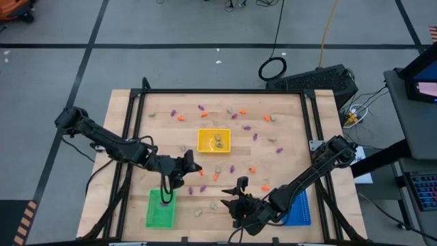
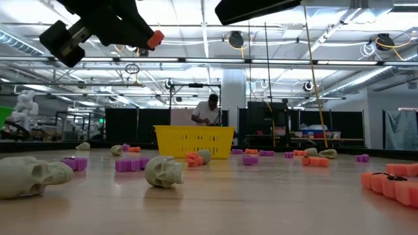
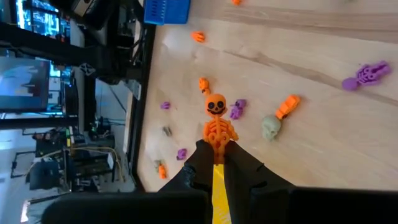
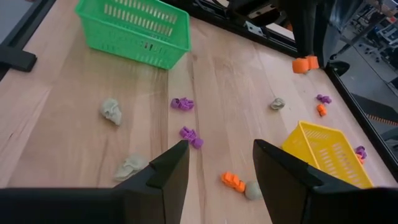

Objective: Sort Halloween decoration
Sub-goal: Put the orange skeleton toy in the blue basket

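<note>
Right now the carrying step is in hand. Nearest the front edge of the wooden table (image 1: 287, 109), the right gripper (image 1: 235, 193) hovers high with its jaws standing apart and nothing between them; through its wrist view two pale skulls (image 4: 111, 110), purple trinkets (image 4: 182, 103) and an orange trinket (image 4: 232, 181) lie loose on the boards below. The green tray (image 1: 161, 208) sits at the front left corner, the blue tray (image 1: 299, 208) at the front right, partly under the right arm.

A little farther in, the left gripper (image 1: 188, 165) is raised off the table with its jaws closed on an orange skeleton figure (image 3: 216, 121), which sticks out past the fingertips. It hangs between the green tray and the yellow tray (image 1: 214, 141) at mid-table; the yellow tray seems to hold pale pieces.

Beyond that, more orange, purple and pale decorations are scattered toward the far edge. I cannot tell which tray takes orange. The next move likely calls for carrying the skeleton over its tray and opening the jaws there.
</note>
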### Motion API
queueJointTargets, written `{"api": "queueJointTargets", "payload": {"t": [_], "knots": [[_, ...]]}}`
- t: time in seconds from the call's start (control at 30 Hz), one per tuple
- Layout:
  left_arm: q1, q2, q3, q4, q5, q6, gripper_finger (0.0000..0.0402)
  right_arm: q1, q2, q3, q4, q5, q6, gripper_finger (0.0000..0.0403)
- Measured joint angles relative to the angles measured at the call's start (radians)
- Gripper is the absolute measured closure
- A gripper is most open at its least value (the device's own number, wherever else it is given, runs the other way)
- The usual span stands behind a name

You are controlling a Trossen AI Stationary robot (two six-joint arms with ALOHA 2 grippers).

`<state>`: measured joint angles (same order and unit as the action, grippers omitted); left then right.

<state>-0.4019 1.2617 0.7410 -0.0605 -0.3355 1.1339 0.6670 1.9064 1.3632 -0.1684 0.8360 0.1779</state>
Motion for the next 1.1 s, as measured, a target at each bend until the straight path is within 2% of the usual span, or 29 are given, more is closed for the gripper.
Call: {"api": "queueJointTargets", "payload": {"t": [0.13, 0.3, 0.43, 0.93, 1.1], "knots": [[0.000, 0.000, 0.000, 0.000, 0.000, -0.030, 0.0386, 0.000, 0.000, 0.000, 0.000, 0.000, 0.000, 0.0238], [0.000, 0.000, 0.000, 0.000, 0.000, -0.234, 0.0386, 0.000, 0.000, 0.000, 0.000, 0.000, 0.000, 0.0238], [0.000, 0.000, 0.000, 0.000, 0.004, -0.434, 0.0386, 0.000, 0.000, 0.000, 0.000, 0.000, 0.000, 0.0238], [0.000, 0.000, 0.000, 0.000, 0.018, -1.357, 0.0386, 0.000, 0.000, 0.000, 0.000, 0.000, 0.000, 0.0238], [0.000, 0.000, 0.000, 0.000, 0.019, -1.567, 0.0386, 0.000, 0.000, 0.000, 0.000, 0.000, 0.004, 0.0238]]}}
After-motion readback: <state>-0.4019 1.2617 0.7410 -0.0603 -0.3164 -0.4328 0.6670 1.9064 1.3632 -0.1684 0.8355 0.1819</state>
